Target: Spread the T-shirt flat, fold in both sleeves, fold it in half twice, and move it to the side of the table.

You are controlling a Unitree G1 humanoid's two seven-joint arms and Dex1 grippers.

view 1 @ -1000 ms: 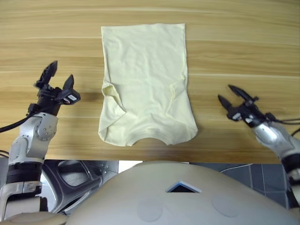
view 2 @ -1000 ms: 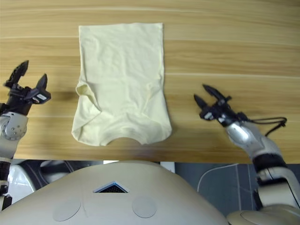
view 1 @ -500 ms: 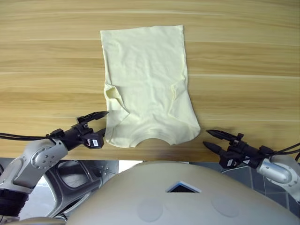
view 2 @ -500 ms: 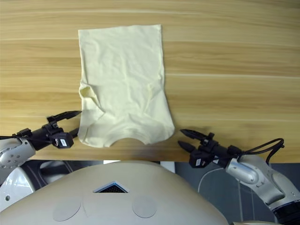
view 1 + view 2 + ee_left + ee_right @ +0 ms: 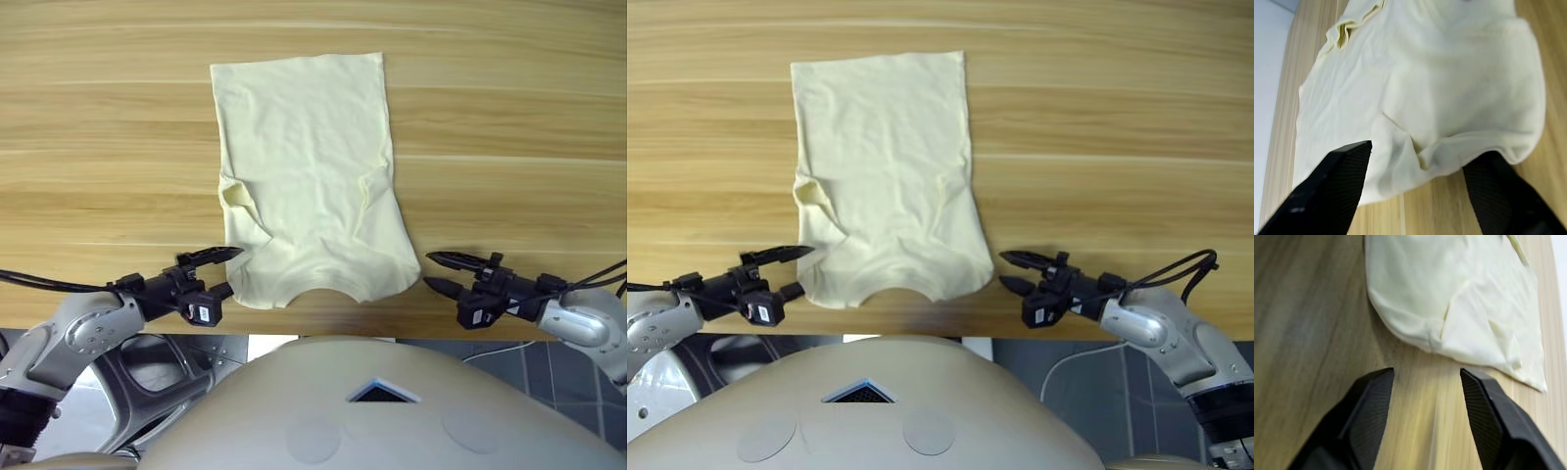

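A pale yellow T-shirt [image 5: 309,166] lies lengthwise on the wooden table [image 5: 509,127], both sleeves tucked in and the collar at the near edge. My left gripper [image 5: 233,269] is open at the shirt's near-left corner, its fingers on either side of the cloth edge. In the left wrist view the T-shirt's [image 5: 1449,73] shoulder edge lies between the black fingers [image 5: 1327,196]. My right gripper [image 5: 426,270] is open just right of the near-right corner, a small gap away. The right wrist view has the T-shirt's [image 5: 1449,293] corner just beyond the fingertips [image 5: 1376,401].
Bare wooden tabletop stretches to the left [image 5: 98,147] and right of the shirt. The table's front edge [image 5: 343,333] runs just under both grippers. Cables trail from both wrists.
Both grippers have closed in on the shirt's near corners. The left one slid right to the cloth edge; the right one moved toward the near edge and left toward the corner.
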